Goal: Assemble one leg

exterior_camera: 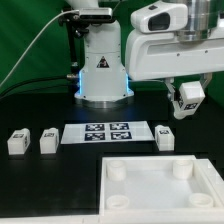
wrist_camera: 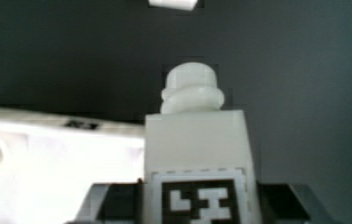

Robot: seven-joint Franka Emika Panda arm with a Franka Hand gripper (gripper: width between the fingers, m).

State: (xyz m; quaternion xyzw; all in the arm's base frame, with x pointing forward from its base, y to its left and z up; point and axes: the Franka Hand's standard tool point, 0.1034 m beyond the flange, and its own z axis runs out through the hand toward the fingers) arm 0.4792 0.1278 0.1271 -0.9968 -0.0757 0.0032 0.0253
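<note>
Gripper (exterior_camera: pixel 184 103) pinching leg (exterior_camera: pixel 188 94), holding it aloft, apart from tray (exterior_camera: pixel 150 197). Leg's long axis at an angle to gripper, threaded tip (wrist_camera: pixel 191 85) leading (clearest in wrist view). Nearest corner socket (exterior_camera: pixel 181 168) lying below leg, at exterior view's right.

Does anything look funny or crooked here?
Only one thing: one leg is up in the air, clamped in the end effector. The other three legs lie on the table beside the marker board. Nothing looks broken or spilled.
</note>
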